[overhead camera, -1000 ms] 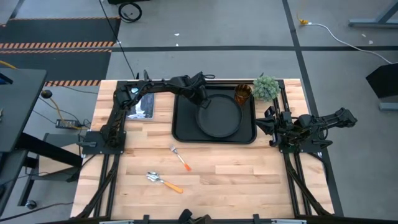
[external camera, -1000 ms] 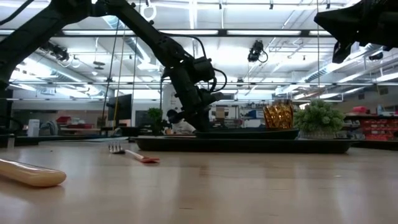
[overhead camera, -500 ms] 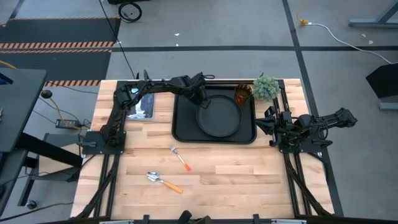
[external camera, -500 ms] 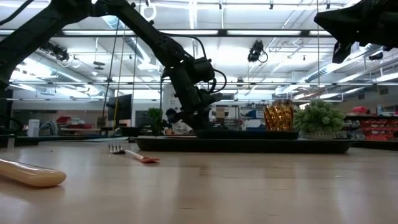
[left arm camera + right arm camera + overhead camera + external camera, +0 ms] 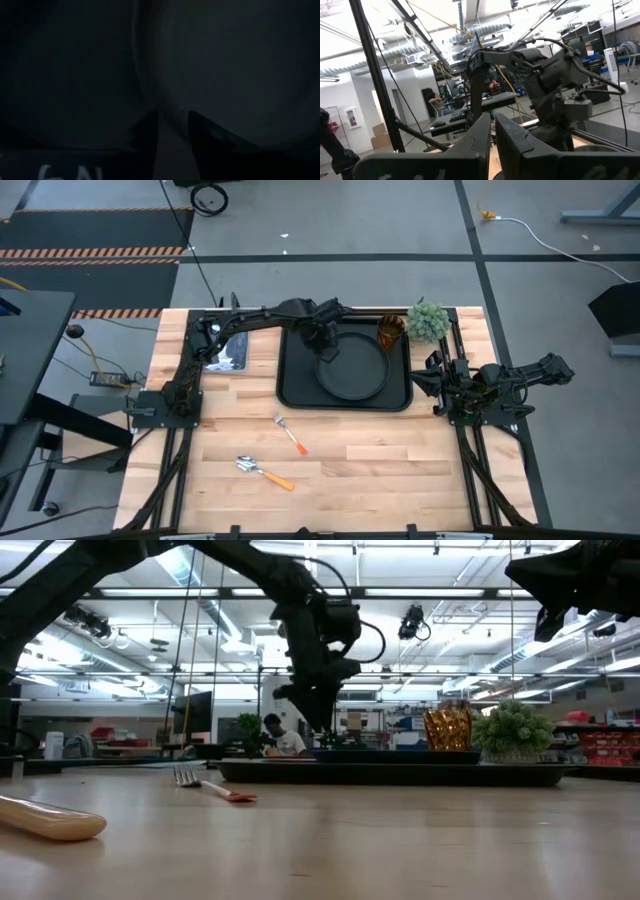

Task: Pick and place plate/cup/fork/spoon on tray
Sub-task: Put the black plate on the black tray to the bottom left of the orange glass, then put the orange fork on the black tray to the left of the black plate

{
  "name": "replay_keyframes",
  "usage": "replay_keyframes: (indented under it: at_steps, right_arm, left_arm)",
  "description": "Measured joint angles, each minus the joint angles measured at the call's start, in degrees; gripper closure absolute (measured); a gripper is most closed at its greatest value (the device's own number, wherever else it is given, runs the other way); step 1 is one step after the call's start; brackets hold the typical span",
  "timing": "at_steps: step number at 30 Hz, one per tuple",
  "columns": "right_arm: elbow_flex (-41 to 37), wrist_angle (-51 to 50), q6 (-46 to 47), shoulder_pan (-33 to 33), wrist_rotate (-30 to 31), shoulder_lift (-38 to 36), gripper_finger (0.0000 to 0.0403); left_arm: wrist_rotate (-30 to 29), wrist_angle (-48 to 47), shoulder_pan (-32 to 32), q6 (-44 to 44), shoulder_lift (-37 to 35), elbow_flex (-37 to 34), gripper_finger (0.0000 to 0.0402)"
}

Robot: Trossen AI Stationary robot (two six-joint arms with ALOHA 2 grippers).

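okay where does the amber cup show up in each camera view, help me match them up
High view: the cup stands in the far right corner of the tray, beside the green plant.
Low view: the cup is right of centre, just left of the plant.
Left wrist view: not in it.
Right wrist view: not in it.
Shared landmark: the plant.

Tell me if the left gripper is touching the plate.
Apart. The low view shows the left gripper hanging above the plate, with room background visible beneath its fingertips.
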Motion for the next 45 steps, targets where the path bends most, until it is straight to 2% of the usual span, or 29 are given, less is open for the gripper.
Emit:
replay_keyframes:
  at_steps: [4,7,16,22,33,38,45]
  right_arm:
    - [0.0,0.0,0.0,0.0,0.0,0.0,0.0369]
    - [0.0,0.0,0.0,0.0,0.0,0.0,0.0369]
    - [0.0,0.0,0.0,0.0,0.0,0.0,0.0369]
    - [0.0,0.0,0.0,0.0,0.0,0.0,0.0369]
    - [0.0,0.0,0.0,0.0,0.0,0.0,0.0369]
    - [0.0,0.0,0.0,0.0,0.0,0.0,0.0369]
    - [0.0,0.0,0.0,0.0,0.0,0.0,0.0369]
  left_arm:
    - [-10.2,-3.3,-1.9,4.3,-0.1,-0.2,0.0286]
    - [-13.4,-2.9,-3.1,5.6,-0.1,-3.0,0.0286]
    - [-14.1,6.0,-7.7,5.6,0.0,-11.4,0.0286]
    - [-16.6,10.0,-10.8,7.7,0.0,-11.6,0.0286]
    - [-16.8,13.3,-13.4,10.4,0.0,-11.6,0.0286]
    - [-16.8,6.4,-13.7,10.0,-0.2,-11.6,0.0286]
    - [-16.6,-4.6,-15.0,2.8,-2.6,-11.6,0.0286]
